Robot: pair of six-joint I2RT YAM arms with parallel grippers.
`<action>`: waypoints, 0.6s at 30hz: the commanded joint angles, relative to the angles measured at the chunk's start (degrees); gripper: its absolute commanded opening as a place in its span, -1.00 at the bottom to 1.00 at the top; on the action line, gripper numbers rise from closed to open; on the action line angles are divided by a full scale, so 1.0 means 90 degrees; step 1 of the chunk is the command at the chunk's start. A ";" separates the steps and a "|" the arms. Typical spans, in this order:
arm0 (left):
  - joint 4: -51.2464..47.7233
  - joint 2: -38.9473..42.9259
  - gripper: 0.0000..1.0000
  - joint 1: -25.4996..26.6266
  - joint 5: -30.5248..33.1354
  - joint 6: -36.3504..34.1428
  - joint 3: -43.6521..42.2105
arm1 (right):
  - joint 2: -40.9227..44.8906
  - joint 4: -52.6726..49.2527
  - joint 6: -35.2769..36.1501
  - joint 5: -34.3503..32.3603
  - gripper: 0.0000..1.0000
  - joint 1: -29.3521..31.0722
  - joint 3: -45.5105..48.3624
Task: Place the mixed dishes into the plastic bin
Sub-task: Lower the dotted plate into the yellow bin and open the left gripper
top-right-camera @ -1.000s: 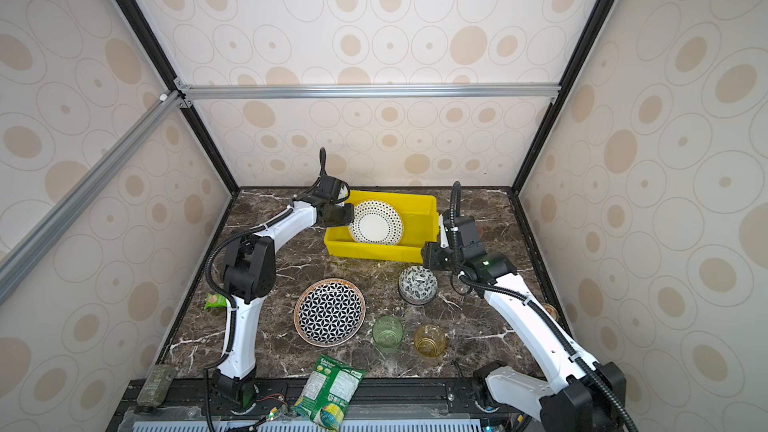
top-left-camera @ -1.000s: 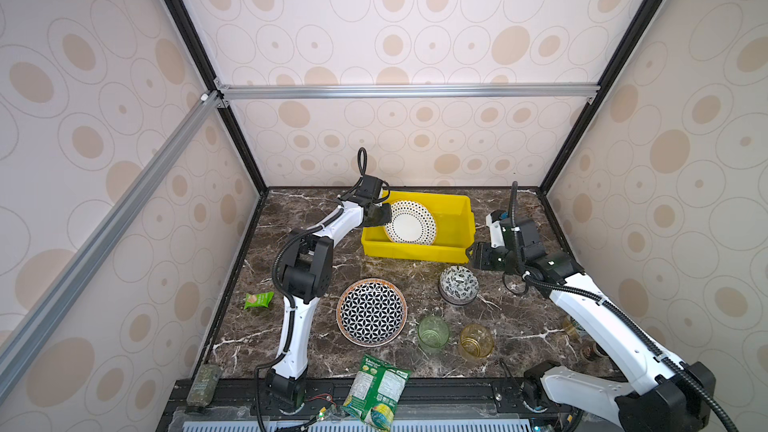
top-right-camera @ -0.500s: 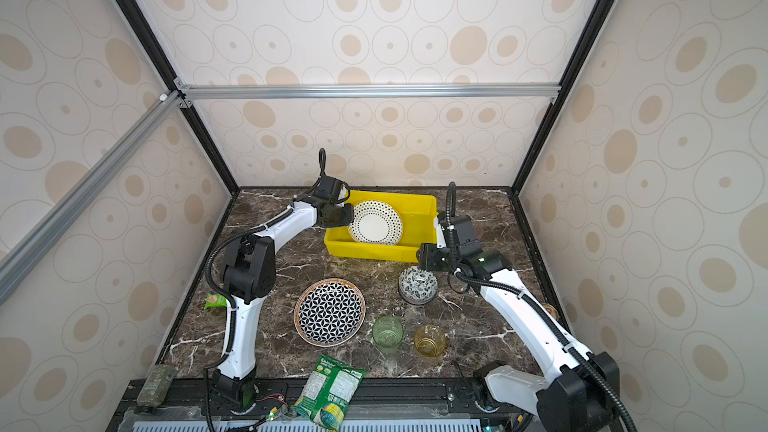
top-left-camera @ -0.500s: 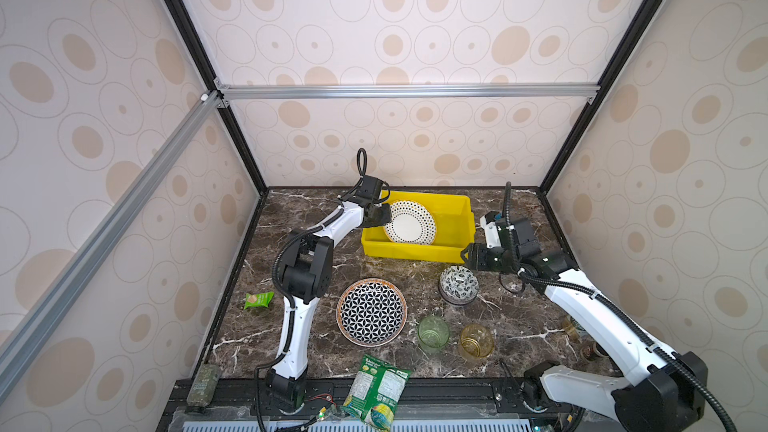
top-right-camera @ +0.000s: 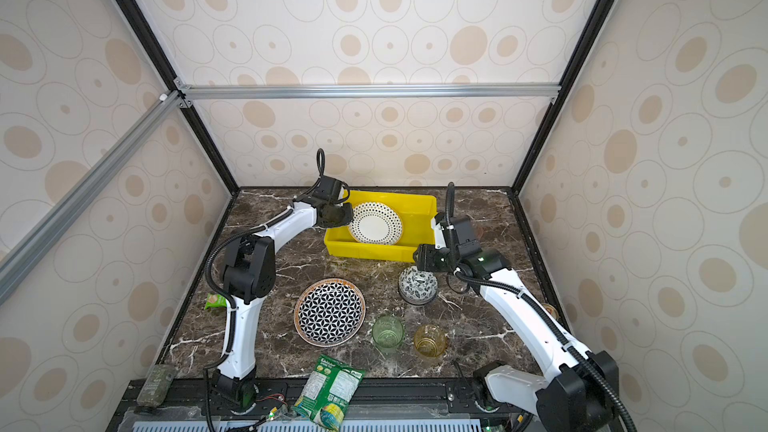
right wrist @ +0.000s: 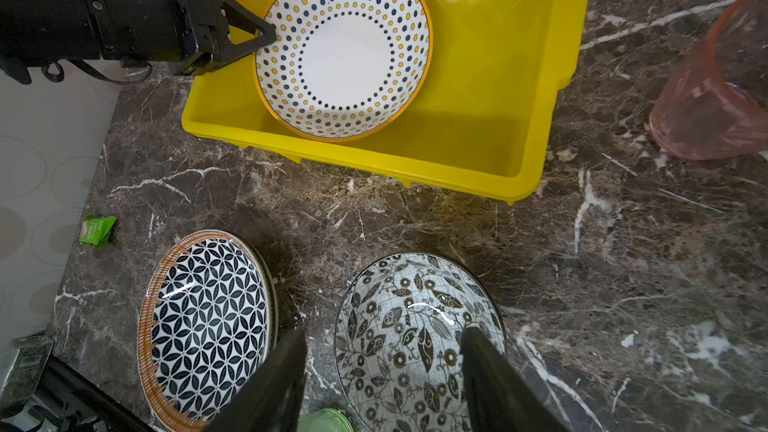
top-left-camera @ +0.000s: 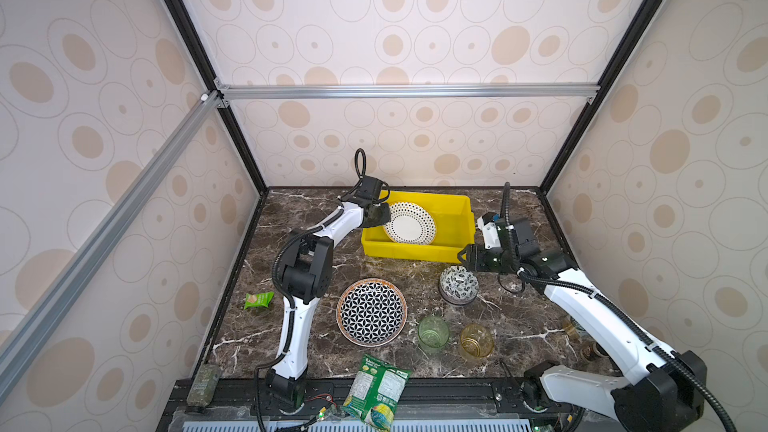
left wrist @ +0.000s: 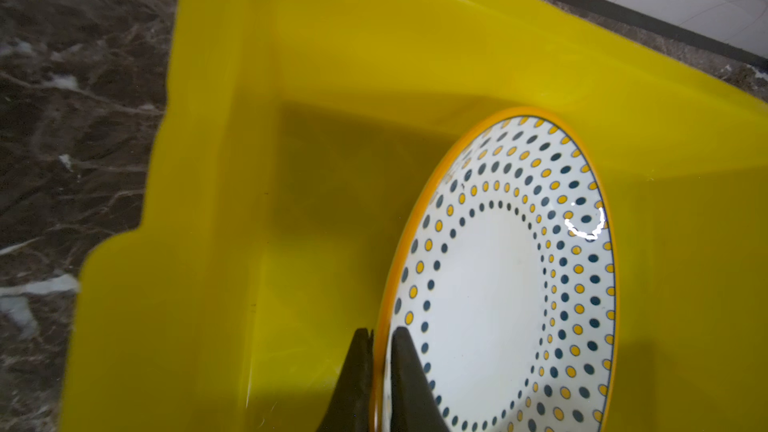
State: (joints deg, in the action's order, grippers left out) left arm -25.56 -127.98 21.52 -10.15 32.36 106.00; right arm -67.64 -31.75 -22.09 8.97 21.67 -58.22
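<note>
Pinches the tilted dotted plate (left wrist: 498, 284) with the left claw (left wrist: 380, 330) inside the plastic bin (left wrist: 208, 243). Holds the right claw (right wrist: 384, 334) spread. Next, probably: release gently.

L gripper (left wrist: 380, 332) pinching dotted plate (left wrist: 498, 284) in bin (left wrist: 208, 243)

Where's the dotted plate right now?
In both top views, the dotted plate sits tilted in the left half of the yellow bin, rim pinched by the left end effector.
</note>
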 commanded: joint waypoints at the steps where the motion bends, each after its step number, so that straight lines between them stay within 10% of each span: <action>1: 0.0096 0.0015 -0.74 -0.0018 0.0015 0.0150 -0.0051 | -0.0048 -0.0057 -0.0078 0.0107 0.25 -0.0024 0.0088; 18: 0.0188 0.0706 -0.73 -0.0007 -0.0024 -0.0020 -0.0484 | -0.0101 -0.0115 -0.0056 0.0279 0.24 -0.0025 0.0094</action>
State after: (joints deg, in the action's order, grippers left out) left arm -23.33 -125.95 21.61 -10.68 33.01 101.86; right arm -68.10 -31.90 -22.26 10.68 21.67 -57.63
